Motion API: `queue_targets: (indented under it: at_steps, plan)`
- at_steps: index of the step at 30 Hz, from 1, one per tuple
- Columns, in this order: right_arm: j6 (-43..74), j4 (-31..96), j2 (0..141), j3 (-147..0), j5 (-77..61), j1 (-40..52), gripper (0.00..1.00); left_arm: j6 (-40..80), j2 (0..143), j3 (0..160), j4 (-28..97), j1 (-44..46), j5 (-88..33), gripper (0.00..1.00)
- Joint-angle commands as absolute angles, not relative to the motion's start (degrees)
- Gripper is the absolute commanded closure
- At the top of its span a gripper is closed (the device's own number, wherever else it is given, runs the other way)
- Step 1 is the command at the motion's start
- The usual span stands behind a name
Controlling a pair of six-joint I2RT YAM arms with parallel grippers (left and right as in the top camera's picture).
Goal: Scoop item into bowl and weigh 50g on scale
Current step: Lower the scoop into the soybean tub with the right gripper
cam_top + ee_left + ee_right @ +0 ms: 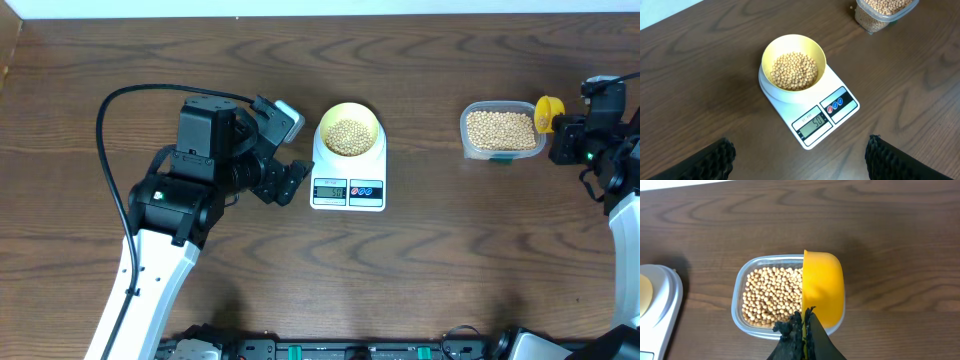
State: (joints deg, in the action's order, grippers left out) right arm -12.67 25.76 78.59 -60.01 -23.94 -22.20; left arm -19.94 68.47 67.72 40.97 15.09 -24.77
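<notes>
**Showing 50 on the scale**

The left wrist view reads "50" on the scale (pixel 846 111) display, beside three buttons; the overhead view blurs it. One pale yellow bowl (pixel 790 44) of beans (pixel 794 71) sits on the scale. Left of the scale, the left hand (pixel 800 160) hovers wide open and empty. Right of the scale, the right hand (pixel 802 330) is clamped on one yellow scoop (pixel 824 287) at the edge of one clear tub (pixel 740 287).

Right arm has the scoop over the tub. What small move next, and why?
Probably lower the scoop and release it in the tub: the scale display appears to read 50 with beans in the bowl, so no more scooping seems needed.
</notes>
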Motion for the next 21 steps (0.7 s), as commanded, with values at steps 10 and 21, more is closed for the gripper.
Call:
queue_targets:
  at_steps: [10,21]
  plan:
    - [-21.98,26.20,77.95,-60.10,-21.41,-16.19,0.99,-20.32,68.53,66.85,41.15,14.85,-25.47,0.15]
    - [-25.19,26.41,77.95,-60.10,-16.67,-13.06,0.99,-20.32,68.53,66.85,41.15,14.85,-25.47,0.15]
